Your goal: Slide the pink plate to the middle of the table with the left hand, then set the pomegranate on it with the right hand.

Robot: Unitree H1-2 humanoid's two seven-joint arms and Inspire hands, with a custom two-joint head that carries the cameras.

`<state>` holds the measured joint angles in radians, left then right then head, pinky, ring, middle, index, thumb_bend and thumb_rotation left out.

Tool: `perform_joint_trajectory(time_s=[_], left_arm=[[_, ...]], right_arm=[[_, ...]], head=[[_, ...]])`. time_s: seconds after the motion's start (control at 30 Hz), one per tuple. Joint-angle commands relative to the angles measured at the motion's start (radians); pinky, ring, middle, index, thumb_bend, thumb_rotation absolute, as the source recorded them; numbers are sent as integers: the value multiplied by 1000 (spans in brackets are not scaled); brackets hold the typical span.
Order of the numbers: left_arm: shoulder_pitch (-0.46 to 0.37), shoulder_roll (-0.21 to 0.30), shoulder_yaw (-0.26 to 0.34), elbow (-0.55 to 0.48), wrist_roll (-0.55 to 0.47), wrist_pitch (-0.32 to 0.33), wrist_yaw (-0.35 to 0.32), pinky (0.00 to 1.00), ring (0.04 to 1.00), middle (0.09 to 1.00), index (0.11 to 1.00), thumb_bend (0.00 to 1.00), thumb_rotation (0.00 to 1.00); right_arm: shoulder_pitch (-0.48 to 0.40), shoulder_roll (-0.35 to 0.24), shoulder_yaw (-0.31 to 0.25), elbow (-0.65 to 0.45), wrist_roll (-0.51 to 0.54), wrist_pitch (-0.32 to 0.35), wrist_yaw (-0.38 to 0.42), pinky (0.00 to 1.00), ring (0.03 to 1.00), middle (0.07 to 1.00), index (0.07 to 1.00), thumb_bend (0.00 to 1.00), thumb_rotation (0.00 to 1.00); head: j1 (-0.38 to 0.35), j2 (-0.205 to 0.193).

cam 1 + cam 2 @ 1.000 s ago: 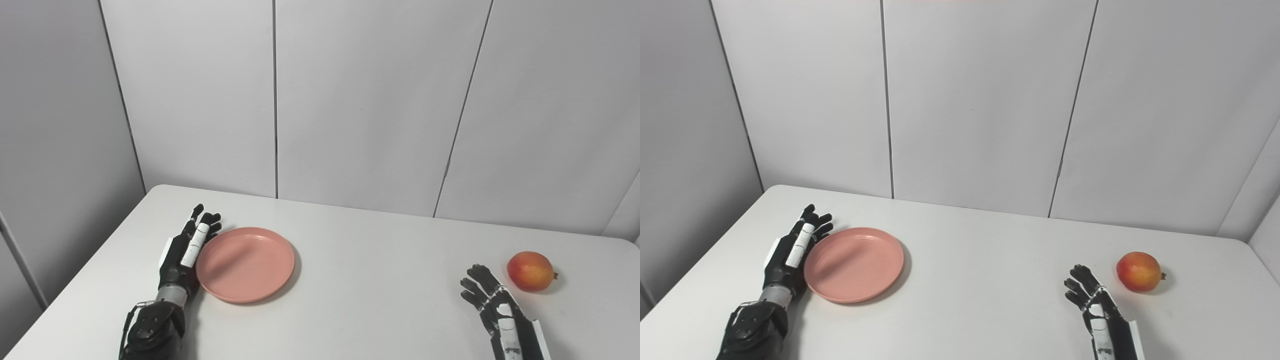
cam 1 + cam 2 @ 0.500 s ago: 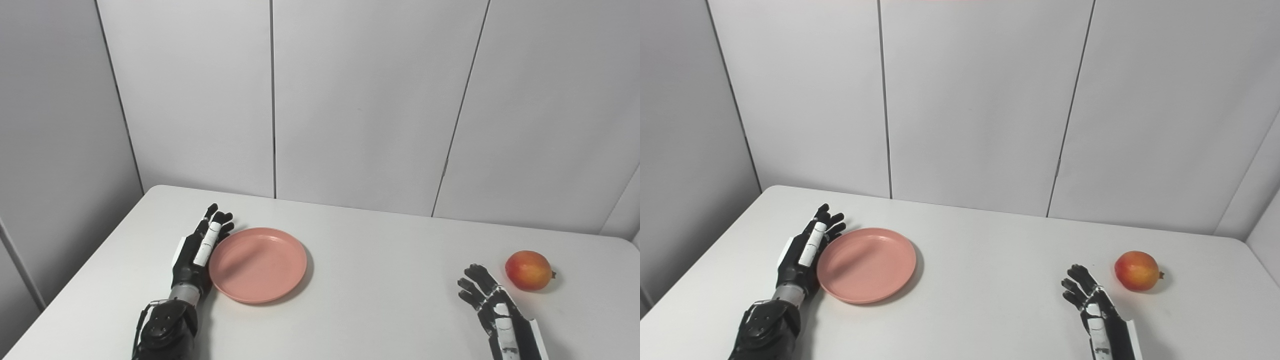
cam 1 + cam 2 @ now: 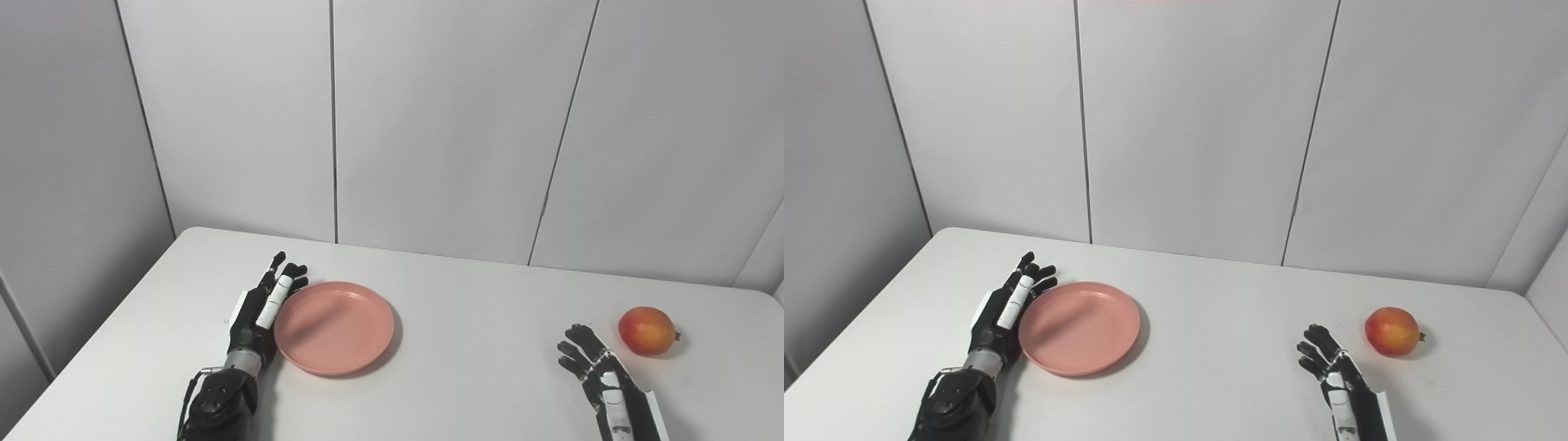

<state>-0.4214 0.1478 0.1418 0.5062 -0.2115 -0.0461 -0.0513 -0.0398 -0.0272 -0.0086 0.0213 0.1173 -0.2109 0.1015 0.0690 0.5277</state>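
Grey panelled walls, plain white table [image 3: 465, 318]. Left hand [image 3: 264, 312] flat against the left rim of the shallow round pink plastic plate [image 3: 334, 327], fingers straight, grasping nothing. Plate left of centre: best pushed low and steady rightward. Round red-yellow pomegranate [image 3: 648, 331] far right, near the right hand [image 3: 597, 370], fingers spread, empty.

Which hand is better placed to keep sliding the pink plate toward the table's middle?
Left. The left hand lies flat against the pink plate; the right hand sits far off, near the pomegranate.
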Motion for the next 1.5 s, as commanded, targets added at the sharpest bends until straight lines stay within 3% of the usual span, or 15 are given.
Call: perform_joint_trajectory(time_s=[0.0, 0.27, 0.6, 0.97, 1.47], left_arm=[[-11, -19, -13, 9, 6, 30, -12, 866, 841, 841, 953, 887, 731], [-15, -30, -24, 7, 14, 41, -3, 856, 839, 846, 987, 896, 744], [-10, -53, -24, -21, 9, 70, -6, 860, 832, 833, 950, 902, 733], [-11, -63, -36, -42, 19, 84, -17, 859, 837, 835, 961, 897, 772], [-4, -96, -65, -70, 24, 119, -22, 833, 812, 817, 943, 890, 765]], right_arm=[[29, 19, 10, 19, 1, 8, -3, 829, 821, 855, 821, 806, 881], [28, 24, 16, 7, -12, 28, -10, 828, 823, 859, 825, 781, 852], [29, 38, 25, -26, -29, 62, -19, 829, 827, 866, 830, 787, 854], [21, 62, 45, -61, -64, 97, -47, 812, 820, 859, 833, 785, 855], [16, 81, 52, -93, -66, 136, -57, 806, 803, 846, 817, 761, 826]], head=[[-4, 4], [-35, 20], [-76, 43], [-195, 103], [-237, 121]])
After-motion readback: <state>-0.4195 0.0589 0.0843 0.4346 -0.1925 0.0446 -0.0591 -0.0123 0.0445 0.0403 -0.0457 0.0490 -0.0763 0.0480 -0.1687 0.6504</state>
